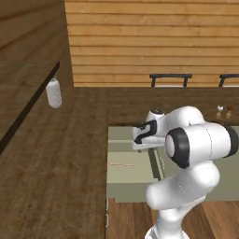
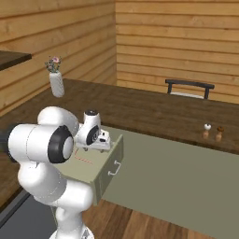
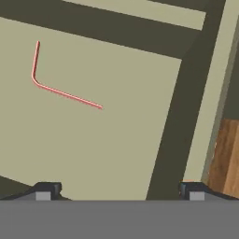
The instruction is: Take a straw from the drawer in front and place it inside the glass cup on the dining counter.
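The drawer [image 1: 126,176] stands pulled out of the sage-green base under the dining counter [image 1: 140,100], its pale floor [image 3: 116,135] lying below my hand. A thin reddish-pink straw [image 3: 60,91], bent near one end, lies on that floor at upper left in the hand view; it is a faint line in the left base view [image 1: 120,164] and the right base view [image 2: 84,160]. My gripper [image 3: 120,191] hangs above the drawer, open, with nothing between its fingers, to the right of the straw and apart from it. The glass cup is out of view.
A white vase with flowers [image 2: 56,84] stands at the far left of the counter top [image 2: 140,112]. Two small shakers [image 2: 212,132] sit at its right. Dark chairs [image 2: 189,87] stand behind. The drawer's dark side wall [image 3: 175,116] and the wooden floor [image 3: 226,154] lie to my right.
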Controlling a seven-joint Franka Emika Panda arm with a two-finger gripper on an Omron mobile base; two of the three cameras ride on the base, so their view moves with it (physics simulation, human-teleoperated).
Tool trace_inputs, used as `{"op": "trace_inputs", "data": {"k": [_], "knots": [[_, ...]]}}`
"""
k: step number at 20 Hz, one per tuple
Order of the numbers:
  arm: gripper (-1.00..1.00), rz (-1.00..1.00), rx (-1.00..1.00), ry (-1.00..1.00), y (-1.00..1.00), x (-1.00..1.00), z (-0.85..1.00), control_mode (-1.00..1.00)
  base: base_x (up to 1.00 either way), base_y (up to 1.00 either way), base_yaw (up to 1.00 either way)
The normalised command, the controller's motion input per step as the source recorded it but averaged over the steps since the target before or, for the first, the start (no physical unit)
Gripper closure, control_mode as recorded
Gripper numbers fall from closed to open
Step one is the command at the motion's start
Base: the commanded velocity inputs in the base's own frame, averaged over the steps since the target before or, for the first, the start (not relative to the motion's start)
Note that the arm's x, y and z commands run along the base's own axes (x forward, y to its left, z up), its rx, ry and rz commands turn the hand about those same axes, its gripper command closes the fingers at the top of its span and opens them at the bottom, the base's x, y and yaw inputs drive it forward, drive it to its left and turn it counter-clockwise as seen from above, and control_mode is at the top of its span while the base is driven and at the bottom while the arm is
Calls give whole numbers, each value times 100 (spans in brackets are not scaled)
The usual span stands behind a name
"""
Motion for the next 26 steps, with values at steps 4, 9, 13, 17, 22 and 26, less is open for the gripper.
{"op": "trace_inputs", "data": {"k": [4, 9, 13, 17, 22, 26], "knots": [[-100, -16, -3, 9, 12, 41, -48, -100, 0, 0, 0], [-100, -13, 0, 10, 1, 38, -49, -100, 0, 0, 0], [-100, -10, -1, 7, 0, 31, -51, -100, 0, 0, 0], [-100, -8, -3, 5, -2, 28, -47, -100, 0, 0, 0], [-100, -6, -6, 1, -30, 15, -34, -100, 0, 0, 0], [-100, -4, -7, 0, -98, -5, -23, -100, 0, 0, 0]]}}
